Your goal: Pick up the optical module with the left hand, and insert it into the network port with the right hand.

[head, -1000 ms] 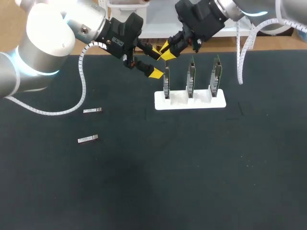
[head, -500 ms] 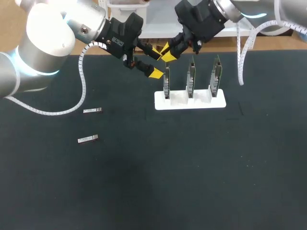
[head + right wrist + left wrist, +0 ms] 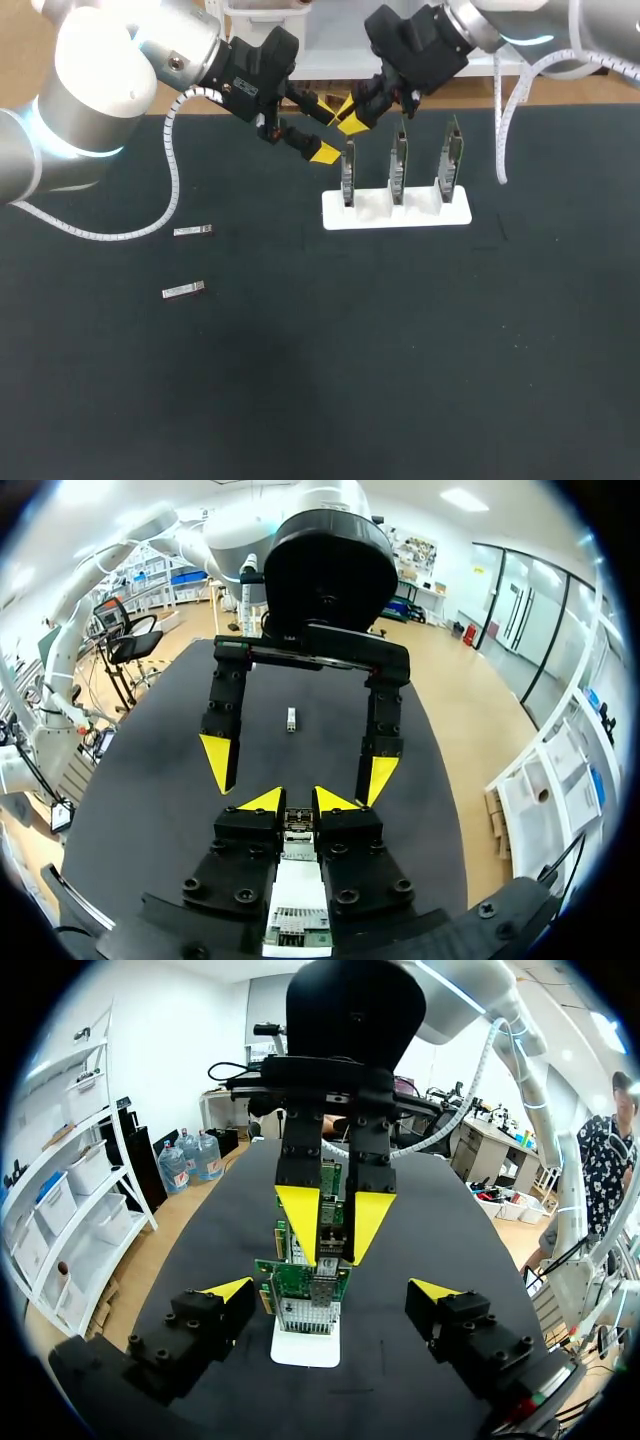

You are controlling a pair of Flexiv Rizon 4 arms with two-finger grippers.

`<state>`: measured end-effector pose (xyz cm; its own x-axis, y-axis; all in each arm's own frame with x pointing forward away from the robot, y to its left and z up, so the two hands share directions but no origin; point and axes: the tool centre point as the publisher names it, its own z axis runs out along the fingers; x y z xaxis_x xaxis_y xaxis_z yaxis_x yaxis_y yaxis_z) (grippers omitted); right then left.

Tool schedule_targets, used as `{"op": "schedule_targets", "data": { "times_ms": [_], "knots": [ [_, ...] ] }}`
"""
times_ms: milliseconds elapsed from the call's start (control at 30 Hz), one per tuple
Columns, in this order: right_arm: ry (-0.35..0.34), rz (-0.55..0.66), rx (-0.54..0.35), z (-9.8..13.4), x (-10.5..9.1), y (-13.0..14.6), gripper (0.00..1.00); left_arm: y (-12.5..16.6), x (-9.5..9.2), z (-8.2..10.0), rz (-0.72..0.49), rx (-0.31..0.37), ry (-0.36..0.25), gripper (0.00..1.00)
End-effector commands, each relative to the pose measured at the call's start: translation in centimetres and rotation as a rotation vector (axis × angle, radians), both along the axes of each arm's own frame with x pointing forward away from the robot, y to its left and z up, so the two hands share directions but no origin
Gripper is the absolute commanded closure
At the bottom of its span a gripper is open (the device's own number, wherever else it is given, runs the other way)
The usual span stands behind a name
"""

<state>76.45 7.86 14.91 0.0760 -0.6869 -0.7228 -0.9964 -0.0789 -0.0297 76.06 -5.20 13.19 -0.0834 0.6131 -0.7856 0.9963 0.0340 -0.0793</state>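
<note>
My right gripper (image 3: 350, 115) is clenched on the optical module (image 3: 294, 828), poised above the leftmost of 3 cards (image 3: 347, 178) so it lines up with the network port (image 3: 322, 1293). My left gripper (image 3: 322, 128) hangs released just beside, handover apparently done.

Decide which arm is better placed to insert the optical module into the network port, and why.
Right: its tool is shut on the optical module by the end network card; the left tool is open, empty.
</note>
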Motion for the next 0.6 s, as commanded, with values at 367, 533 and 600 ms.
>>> {"op": "schedule_targets", "data": {
  "times_ms": [367, 533, 600],
  "knots": [
    [0.004, -0.033, 0.060, 1.2, 0.0, -0.1, 0.00, -0.1, 0.0, 0.0, 0.003, 0.003, 0.001, 0.00],
    [0.007, -0.051, 0.085, 2.0, -0.1, -0.8, 0.00, -0.1, 0.0, 0.0, 0.003, 0.003, 0.001, 0.00],
    [0.005, -0.060, 0.087, 2.2, 0.0, -1.4, 0.00, -0.1, 0.0, 0.0, 0.003, 0.003, 0.001, 0.00]
  ]
}}
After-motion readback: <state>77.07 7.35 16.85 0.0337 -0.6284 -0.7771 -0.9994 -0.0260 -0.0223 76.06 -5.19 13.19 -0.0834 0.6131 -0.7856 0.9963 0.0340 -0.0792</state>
